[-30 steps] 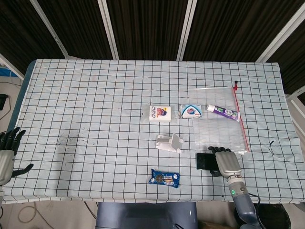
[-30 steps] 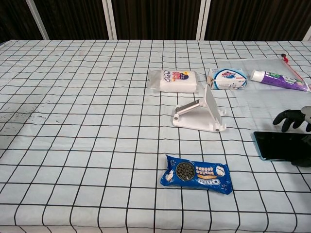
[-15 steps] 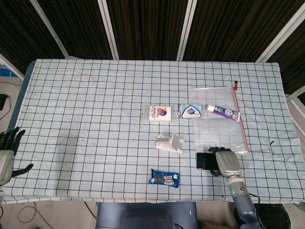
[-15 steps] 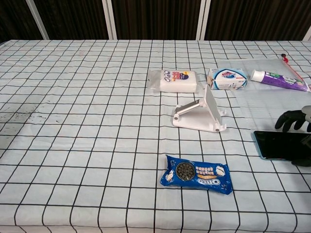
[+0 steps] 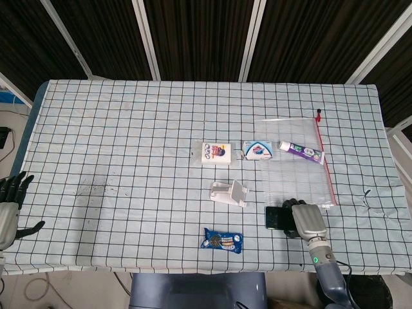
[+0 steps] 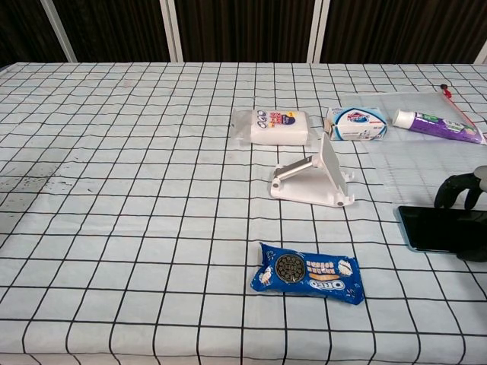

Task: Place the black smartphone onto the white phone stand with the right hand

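Right hand over the phone, grasp not confirmed.

Head view: my right hand [image 5: 307, 221] covers the right part of the black smartphone [image 5: 277, 217], which lies flat right of the white phone stand [image 5: 229, 193]; I cannot tell whether it grips. My left hand [image 5: 11, 205] hangs released off the left edge. Chest view: dark fingertips [image 6: 455, 187] curl at the phone's far edge. A thin, flat phone could slide on the tablecloth [image 6: 137, 190] if I close too shallowly.
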